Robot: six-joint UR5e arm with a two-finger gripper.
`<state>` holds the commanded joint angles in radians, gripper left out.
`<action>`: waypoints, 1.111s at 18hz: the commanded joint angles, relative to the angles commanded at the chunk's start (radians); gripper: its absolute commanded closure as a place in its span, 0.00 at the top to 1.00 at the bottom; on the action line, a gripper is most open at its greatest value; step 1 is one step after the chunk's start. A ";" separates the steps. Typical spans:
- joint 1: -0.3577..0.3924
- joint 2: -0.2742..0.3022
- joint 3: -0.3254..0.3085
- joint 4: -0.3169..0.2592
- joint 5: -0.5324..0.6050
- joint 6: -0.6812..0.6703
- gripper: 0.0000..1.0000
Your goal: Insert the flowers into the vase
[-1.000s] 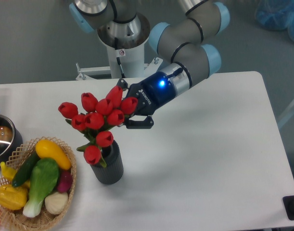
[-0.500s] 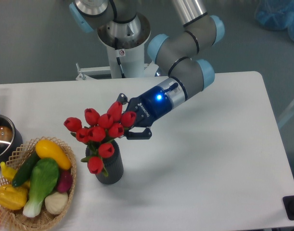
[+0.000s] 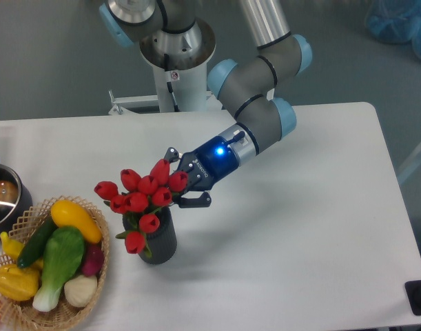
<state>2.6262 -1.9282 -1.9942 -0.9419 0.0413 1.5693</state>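
Lowered since the earlier frame, the flowers [image 3: 145,196] are now seated deeper in the vase [image 3: 158,236], and the gripper [image 3: 177,181] has been brought down with them. At the far left, a metal pot [image 3: 1,200] is seen at the table [image 3: 313,227] edge, with a basket [image 3: 93,293] of vegetables just below it. Beside the basket stands the vase, stems inside, blooms spread above its mouth. The gripper's fingers are held around the upper bunch; whether they are pressing it cannot be told.

We see a robot arm [image 3: 255,103] of grey tubes with pale blue joint caps, a glowing blue ring at its wrist, and a black gripper [image 3: 186,181] with white lettering.
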 joint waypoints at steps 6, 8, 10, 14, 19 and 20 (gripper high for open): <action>0.012 -0.006 0.000 0.000 0.048 0.008 0.58; 0.012 -0.006 0.006 0.000 0.072 0.005 0.92; 0.014 -0.006 0.012 0.000 0.092 0.002 1.00; 0.031 -0.005 0.028 0.000 0.132 0.008 1.00; 0.029 -0.014 0.090 0.002 0.224 0.009 1.00; 0.034 -0.011 0.098 0.002 0.224 0.005 1.00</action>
<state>2.6599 -1.9390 -1.8961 -0.9403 0.2654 1.5739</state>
